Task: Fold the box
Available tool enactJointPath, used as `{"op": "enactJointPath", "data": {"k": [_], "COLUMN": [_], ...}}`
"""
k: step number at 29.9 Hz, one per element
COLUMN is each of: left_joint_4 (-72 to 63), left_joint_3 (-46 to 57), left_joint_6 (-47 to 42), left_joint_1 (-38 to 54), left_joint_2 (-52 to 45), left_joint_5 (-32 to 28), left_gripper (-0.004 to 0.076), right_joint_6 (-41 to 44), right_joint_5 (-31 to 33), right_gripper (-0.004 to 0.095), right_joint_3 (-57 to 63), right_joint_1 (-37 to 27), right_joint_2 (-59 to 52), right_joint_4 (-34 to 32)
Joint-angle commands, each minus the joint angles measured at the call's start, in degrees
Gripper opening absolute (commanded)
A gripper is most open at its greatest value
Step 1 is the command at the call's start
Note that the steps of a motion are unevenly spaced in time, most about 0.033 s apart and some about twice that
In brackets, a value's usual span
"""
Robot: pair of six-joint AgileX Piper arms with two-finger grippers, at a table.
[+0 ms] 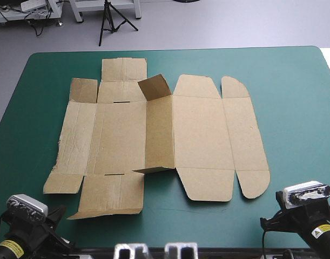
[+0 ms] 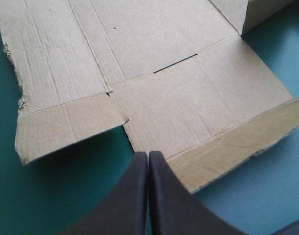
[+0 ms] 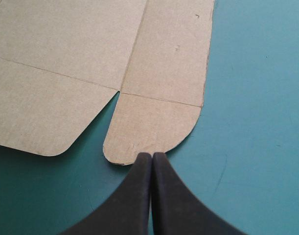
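Table (image 1: 294, 81): teal-green cover.
Box (image 1: 200, 129): brown sheet, mostly flat, one centre wall raised.
Left gripper (image 2: 148, 155): fingers pressed together, at the sheet's near edge.
Right gripper (image 3: 152, 155): fingers pressed together, at its rounded corner.

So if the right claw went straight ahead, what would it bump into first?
Probably the rounded end flap of the box, lying flat just ahead of the shut right claw; it might pass above it.

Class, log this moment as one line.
box: mostly flat, middle wall raised | left tool: shut, empty | right tool: shut, empty
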Motion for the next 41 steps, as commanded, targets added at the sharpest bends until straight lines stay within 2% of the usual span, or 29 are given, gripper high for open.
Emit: {"op": "enactJointPath", "data": {"k": [1, 4, 11, 20, 28, 32, 35, 38, 41], "left_joint_4": [0.16, 0.54, 5.74, 16.66, 18.73, 9.71, -2.41, -16.45, -27.3], "left_joint_3": [-1.81, -3.58, -12.84, -24.59, -34.5, -40.97, -45.89, -50.05, -52.68], "left_joint_6": [0.17, 0.17, -0.06, -9.49, -16.38, -13.43, -6.02, 1.69, 4.64], "left_joint_1": [-0.25, -0.25, -0.25, -0.14, 2.06, 10.52, 19.51, 29.58, 37.84], "left_joint_2": [1.89, 5.4, 18.34, 38.4, 53.21, 59.19, 63.53, 66.92, 69.58], "left_joint_5": [-4.73, -5.01, -11.66, -14.45, -16.03, -15.33, -12.69, -8.42, -3.44], "left_gripper": [-0.0008, -0.0008, -0.0008, -0.0008, -0.0008, 0.0001, 0.0001, 0.0001, 0.0001], "right_joint_6": [-0.46, -0.46, -0.46, -0.6, -1.62, -1.62, -1.62, -1.62, -1.62], "right_joint_5": [-3.47, -3.59, -3.59, -3.94, -4.02, -4.02, -4.02, -4.29, -5.22], "right_gripper": [-0.0018, -0.0018, -0.0018, -0.0018, -0.0018, -0.0018, -0.0018, -0.0018, -0.0018], "right_joint_3": [-1.28, -1.28, -1.28, -1.28, -1.28, -1.28, -1.28, -1.28, -1.28], "right_joint_1": [0.18, 0.18, 0.18, 0.18, 0.18, 0.18, 0.18, 0.18, 0.18], "right_joint_2": [0.51, 0.51, 0.51, 0.51, 0.51, 0.51, 0.51, 0.51, 0.51], "right_joint_4": [1.13, 1.13, 1.0, 0.52, -0.81, -3.08, -4.41, -4.62, -4.62]}}
